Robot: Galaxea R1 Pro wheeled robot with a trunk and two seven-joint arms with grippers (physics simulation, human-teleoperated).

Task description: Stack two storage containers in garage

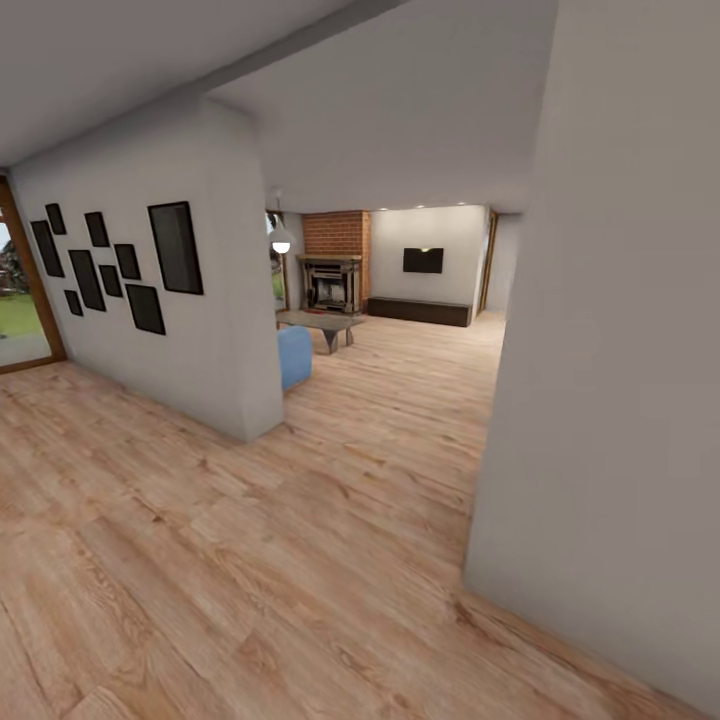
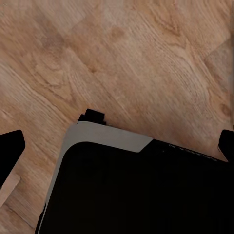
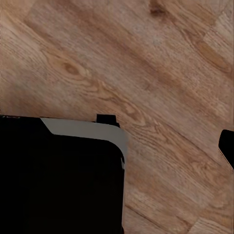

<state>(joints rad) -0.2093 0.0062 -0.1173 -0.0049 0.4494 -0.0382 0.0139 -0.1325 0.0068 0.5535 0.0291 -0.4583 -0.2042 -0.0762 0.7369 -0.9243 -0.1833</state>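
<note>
A: Left gripper (image 2: 117, 146): two dark fingertips are poking in at opposite edges of the left wrist view, spread wide, nothing between them but the wood-plank floor (image 2: 146, 58). The robot's black base (image 2: 136, 190), with its grey rim, is sitting under the fingers.

B: Right gripper (image 3: 227, 148): one dark fingertip is showing at the frame edge (its partner is out of sight), so I cannot tell the opening. Nothing is visibly touching it; plank floor is lying beyond.

A: The living room (image 1: 400, 300) is lying far ahead through the hallway: brick fireplace (image 1: 334, 268), wall TV (image 1: 423, 260), blue sofa (image 1: 295, 356), pendant lamp (image 1: 281, 243).
</note>
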